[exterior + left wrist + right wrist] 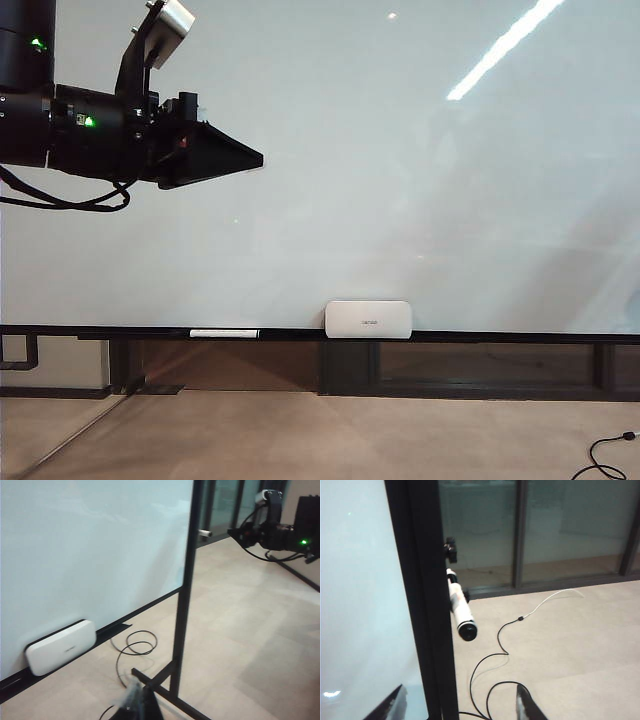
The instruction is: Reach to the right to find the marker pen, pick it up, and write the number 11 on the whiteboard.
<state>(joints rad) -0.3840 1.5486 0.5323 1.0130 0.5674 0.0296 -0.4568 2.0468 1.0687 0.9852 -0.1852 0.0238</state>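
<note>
**Reach for pen: grasp pending**

Whiteboard (400, 180) is bare, no strokes yet. Left gripper (250, 157) hovers at the board's 10 o'clock; it is shut. Right gripper (461, 687) is part open and empty, facing the board's dark edge post (420, 580). Marker pen (460, 609) juts from that post, just ahead. Next, I judge: advance, centre the barrel, then close.

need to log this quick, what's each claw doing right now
left claw: looks closed, nothing seen in it
right claw: open, empty; the marker pen is ahead of it, not gripped
</note>
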